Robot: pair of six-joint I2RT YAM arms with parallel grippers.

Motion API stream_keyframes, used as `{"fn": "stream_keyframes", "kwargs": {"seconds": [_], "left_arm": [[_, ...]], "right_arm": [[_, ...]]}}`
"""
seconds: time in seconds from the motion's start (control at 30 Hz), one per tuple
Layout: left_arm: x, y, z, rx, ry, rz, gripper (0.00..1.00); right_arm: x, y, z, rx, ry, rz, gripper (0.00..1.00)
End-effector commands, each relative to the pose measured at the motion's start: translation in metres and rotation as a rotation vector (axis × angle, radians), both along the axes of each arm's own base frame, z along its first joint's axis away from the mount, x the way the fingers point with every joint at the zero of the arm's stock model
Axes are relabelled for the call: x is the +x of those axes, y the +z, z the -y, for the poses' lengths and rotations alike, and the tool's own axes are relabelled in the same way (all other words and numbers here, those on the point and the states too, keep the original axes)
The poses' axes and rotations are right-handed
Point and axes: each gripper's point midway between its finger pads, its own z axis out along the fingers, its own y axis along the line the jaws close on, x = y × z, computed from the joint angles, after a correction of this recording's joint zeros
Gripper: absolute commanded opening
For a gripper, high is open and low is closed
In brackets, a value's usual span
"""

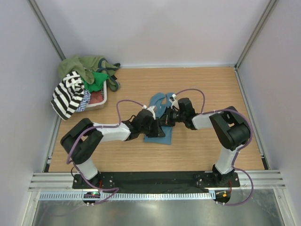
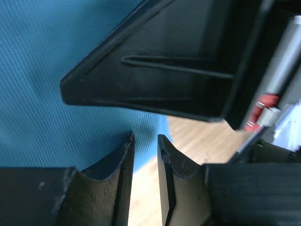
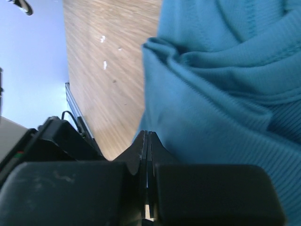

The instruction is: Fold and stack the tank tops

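Note:
A plain teal-blue tank top (image 1: 159, 136) lies crumpled mid-table, with both grippers meeting over it. In the left wrist view it (image 2: 56, 52) fills the left side. My left gripper (image 2: 145, 140) (image 1: 158, 126) hovers at its edge, jaws a narrow gap apart with cloth and wood showing between them. My right gripper (image 3: 147, 134) (image 1: 166, 118) is shut, and the cloth's (image 3: 211, 94) folded edge runs straight into its tips. One of the right gripper's black fingers (image 2: 164, 61) hangs just above my left jaws. A black-and-white striped tank top (image 1: 68, 94) drapes over the heap at the back left.
A white basket (image 1: 100, 105) in the back-left corner holds the heap, with olive (image 1: 75, 66) and green (image 1: 98, 80) tops. Grey walls close in the table on the left, back and right. Bare wood (image 1: 211, 89) shows around the teal top.

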Motion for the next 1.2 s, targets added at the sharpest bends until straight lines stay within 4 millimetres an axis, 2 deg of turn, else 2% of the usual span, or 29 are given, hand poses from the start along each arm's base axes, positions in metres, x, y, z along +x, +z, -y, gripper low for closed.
{"fn": "stream_keyframes", "kwargs": {"seconds": [0.0, 0.03, 0.17, 0.27, 0.43, 0.57, 0.7, 0.77, 0.83, 0.87, 0.9, 0.93, 0.97, 1.03, 1.07, 1.13, 1.17], "left_arm": [[0.010, -0.004, 0.017, -0.060, -0.007, 0.010, 0.26], [0.006, -0.022, 0.012, -0.029, 0.001, -0.017, 0.26], [-0.001, -0.053, -0.003, 0.019, 0.039, -0.060, 0.25], [-0.013, -0.063, -0.006, 0.016, 0.035, -0.084, 0.25], [-0.033, -0.061, 0.001, 0.021, 0.013, -0.067, 0.25], [-0.048, -0.049, 0.009, 0.000, 0.005, -0.054, 0.25], [-0.062, -0.029, 0.014, -0.013, 0.011, -0.011, 0.26], [-0.060, -0.027, 0.009, 0.003, 0.032, -0.002, 0.34], [-0.056, -0.013, 0.009, -0.003, 0.034, 0.030, 0.40], [-0.058, -0.012, 0.006, 0.018, 0.030, 0.024, 0.45], [-0.050, -0.002, 0.007, 0.021, 0.048, 0.057, 0.47], [-0.048, 0.012, 0.008, 0.005, 0.049, 0.078, 0.49], [-0.047, 0.014, 0.002, 0.032, 0.051, 0.087, 0.54], [-0.042, 0.039, 0.004, 0.009, 0.057, 0.127, 0.57], [-0.041, 0.040, -0.003, 0.045, 0.067, 0.141, 0.61], [-0.037, 0.059, -0.008, 0.047, 0.080, 0.173, 0.64], [-0.036, 0.057, -0.018, 0.091, 0.100, 0.177, 0.66]], "right_arm": [[0.016, 0.008, -0.011, 0.063, 0.010, 0.061, 0.01], [0.019, 0.004, -0.010, 0.063, 0.003, 0.060, 0.01], [0.027, -0.017, -0.005, 0.064, -0.018, 0.020, 0.01], [0.031, -0.028, -0.003, 0.085, -0.037, -0.024, 0.01], [0.037, -0.025, -0.001, 0.070, -0.054, -0.025, 0.01], [0.048, -0.019, 0.001, 0.061, -0.041, -0.010, 0.01], [0.055, -0.023, 0.004, -0.023, -0.032, -0.009, 0.01], [0.057, -0.014, 0.001, -0.016, -0.010, 0.005, 0.02], [0.057, 0.001, 0.000, -0.008, -0.007, 0.033, 0.04], [0.057, 0.005, 0.002, -0.018, -0.002, 0.054, 0.10], [0.054, 0.019, 0.005, -0.026, -0.002, 0.070, 0.14], [0.052, 0.024, 0.007, -0.038, -0.004, 0.081, 0.18], [0.054, 0.031, 0.011, -0.059, -0.021, 0.103, 0.23], [0.046, 0.049, 0.019, -0.088, -0.034, 0.133, 0.27], [0.047, 0.052, 0.025, -0.117, -0.061, 0.146, 0.30], [0.036, 0.061, 0.039, -0.169, -0.091, 0.153, 0.33], [0.032, 0.060, 0.045, -0.198, -0.110, 0.146, 0.39]]}}
